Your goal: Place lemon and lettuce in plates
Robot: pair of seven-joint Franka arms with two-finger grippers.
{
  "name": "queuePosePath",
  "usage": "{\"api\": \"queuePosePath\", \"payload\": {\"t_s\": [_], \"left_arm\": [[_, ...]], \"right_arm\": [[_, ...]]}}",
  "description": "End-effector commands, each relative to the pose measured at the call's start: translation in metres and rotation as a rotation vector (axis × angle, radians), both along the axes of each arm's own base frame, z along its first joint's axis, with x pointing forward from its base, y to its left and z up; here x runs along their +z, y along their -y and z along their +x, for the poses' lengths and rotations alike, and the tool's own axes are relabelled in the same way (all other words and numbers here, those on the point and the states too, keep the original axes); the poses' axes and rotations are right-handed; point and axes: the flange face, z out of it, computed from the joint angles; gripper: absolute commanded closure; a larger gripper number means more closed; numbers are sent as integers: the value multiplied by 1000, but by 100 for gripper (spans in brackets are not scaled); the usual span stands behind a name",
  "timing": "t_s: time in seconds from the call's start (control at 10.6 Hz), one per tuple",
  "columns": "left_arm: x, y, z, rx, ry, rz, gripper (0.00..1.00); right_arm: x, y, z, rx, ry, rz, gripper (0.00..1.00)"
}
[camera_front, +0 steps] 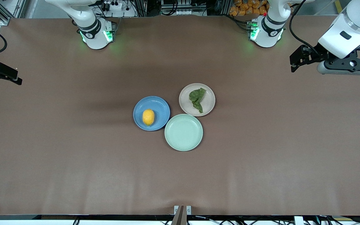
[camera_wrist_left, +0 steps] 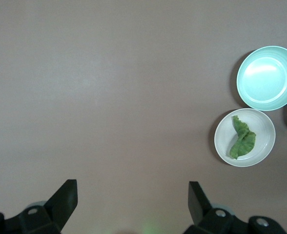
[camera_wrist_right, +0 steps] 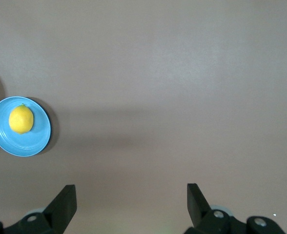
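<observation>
Sitting mid-frame in the front view, the lemon (camera_front: 148, 117) is in the blue plate (camera_front: 159, 107) and the lettuce (camera_front: 197, 99) in the beige plate (camera_front: 208, 106); an empty mint plate (camera_front: 183, 132) touches both, lower. Left gripper (camera_front: 293, 64) hangs wide open, holding nothing, at the frame's right edge. Right gripper (camera_front: 3, 79) waits wide open, holding nothing, at the frame's left edge.
</observation>
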Motion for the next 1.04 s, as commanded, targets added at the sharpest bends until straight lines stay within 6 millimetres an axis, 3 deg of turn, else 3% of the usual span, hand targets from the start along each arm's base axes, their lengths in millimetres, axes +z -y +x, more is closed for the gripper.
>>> {"api": "queuePosePath", "payload": {"t_s": [0.0, 0.95], "left_arm": [[6, -1, -2, -28, -5, 9, 0], [6, 4, -4, -23, -8, -12, 0]], "right_arm": [[4, -2, 6, 3, 18, 6, 0], [4, -1, 6, 2, 7, 6, 0]]}}
